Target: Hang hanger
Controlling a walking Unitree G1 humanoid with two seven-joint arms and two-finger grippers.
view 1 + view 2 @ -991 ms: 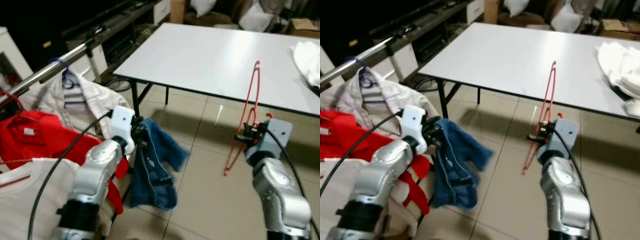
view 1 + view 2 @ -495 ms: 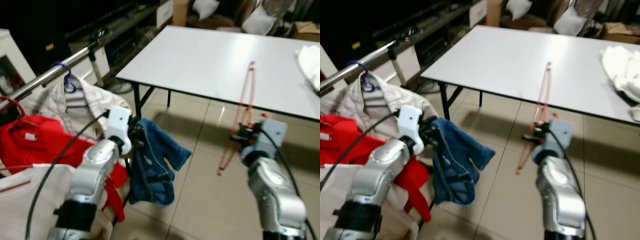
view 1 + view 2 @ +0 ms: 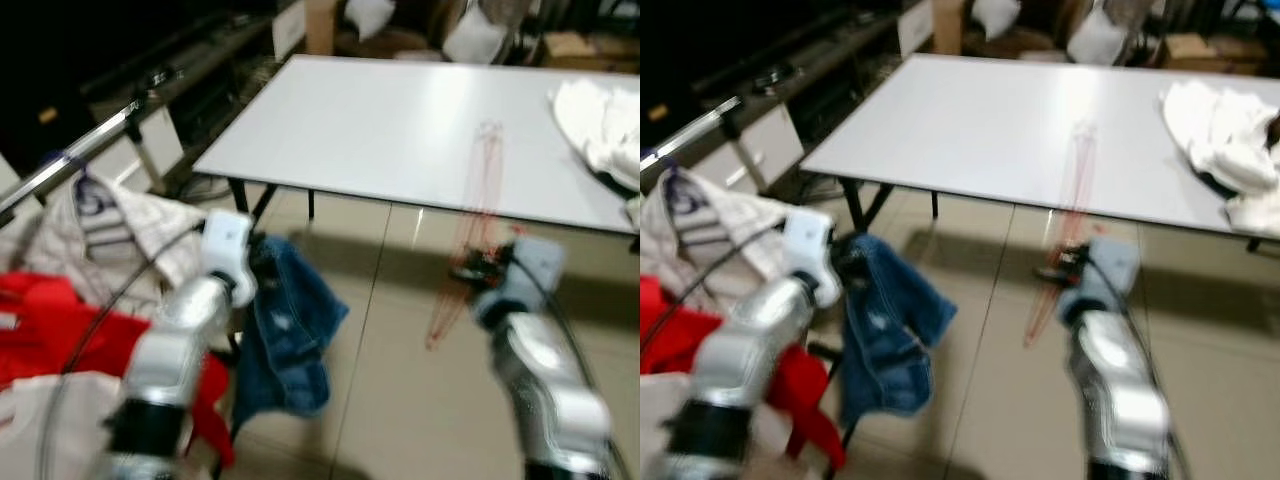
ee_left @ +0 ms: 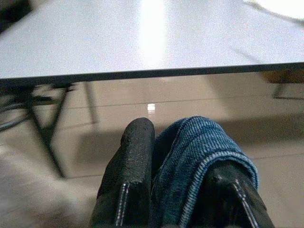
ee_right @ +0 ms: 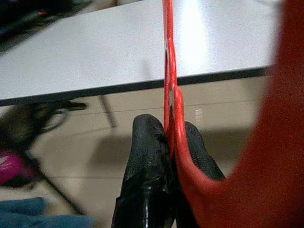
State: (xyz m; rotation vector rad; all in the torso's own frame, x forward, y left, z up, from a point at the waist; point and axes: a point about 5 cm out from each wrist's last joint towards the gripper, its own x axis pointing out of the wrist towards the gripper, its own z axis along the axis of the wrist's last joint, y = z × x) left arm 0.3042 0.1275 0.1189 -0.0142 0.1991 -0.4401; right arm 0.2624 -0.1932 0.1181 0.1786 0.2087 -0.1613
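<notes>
between right gripper fingers, red hanger stands upright.

A white table is standing on a beige tiled floor, reflecting light. White cloth is lying on its right end. Boxes and cushions are sitting behind it, cabinets at left.

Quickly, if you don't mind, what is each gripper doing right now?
Left gripper: shut on the blue denim garment.
Right gripper: shut on the red hanger.

Table ahead, clothes rail left (garments hanging).
</notes>
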